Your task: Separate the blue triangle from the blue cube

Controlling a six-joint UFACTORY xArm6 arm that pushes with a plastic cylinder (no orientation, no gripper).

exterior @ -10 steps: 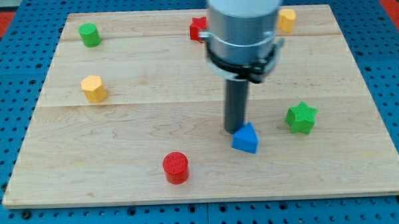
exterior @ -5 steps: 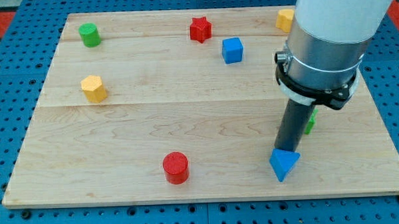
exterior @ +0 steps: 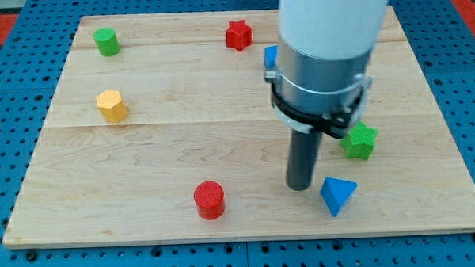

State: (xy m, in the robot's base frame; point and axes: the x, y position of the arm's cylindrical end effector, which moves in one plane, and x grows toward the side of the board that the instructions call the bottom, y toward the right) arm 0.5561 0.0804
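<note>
The blue triangle (exterior: 337,195) lies near the board's bottom edge, right of centre. My tip (exterior: 299,185) rests on the board just to its left, a small gap apart. The blue cube (exterior: 270,56) is near the view's top, mostly hidden behind the arm; only its left edge shows. The two blue blocks are far apart.
A green star (exterior: 359,140) sits up and right of the triangle. A red cylinder (exterior: 210,199) lies at the bottom centre-left. A red star (exterior: 237,34) and a green cylinder (exterior: 105,40) are at the top, a yellow hexagonal block (exterior: 111,104) at the left.
The blue triangle was pushed down and right toward the board's bottom edge. My tip has since moved off it to the left, and the arm now covers the blue cube.
</note>
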